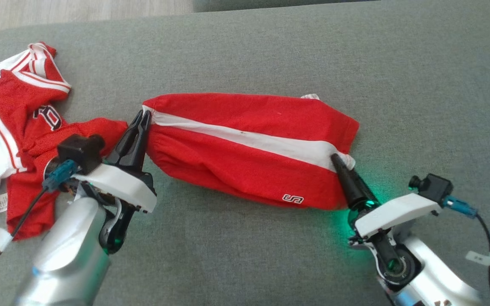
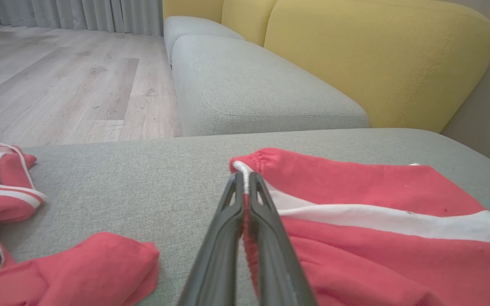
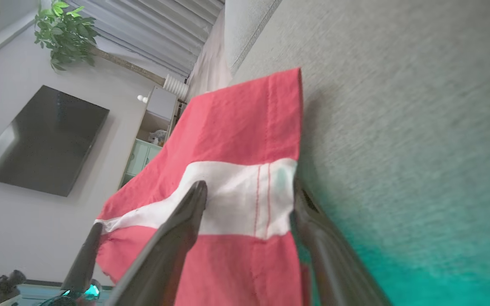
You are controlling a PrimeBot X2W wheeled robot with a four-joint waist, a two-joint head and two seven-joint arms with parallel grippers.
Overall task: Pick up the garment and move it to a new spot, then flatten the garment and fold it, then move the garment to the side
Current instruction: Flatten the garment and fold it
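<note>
The garment [image 1: 249,140] is a pair of red shorts with a white side stripe, lying stretched out across the grey cushion. My left gripper [image 1: 144,114] is shut on the gathered waistband at the garment's left end; the left wrist view shows its fingers [image 2: 245,175] pinching the white edge of the garment [image 2: 377,191]. My right gripper [image 1: 334,157] is at the right hem, on the white stripe. In the right wrist view the right gripper [image 3: 249,185] stands open, with the hem of the garment [image 3: 245,123] between its spread fingers.
A crumpled red and white jersey [image 1: 11,119] lies at the left edge of the grey cushion [image 1: 398,63], close to my left arm. Beyond the cushion are a grey seat [image 2: 249,85], a yellow sofa back [image 2: 377,55] and wooden floor [image 2: 58,76].
</note>
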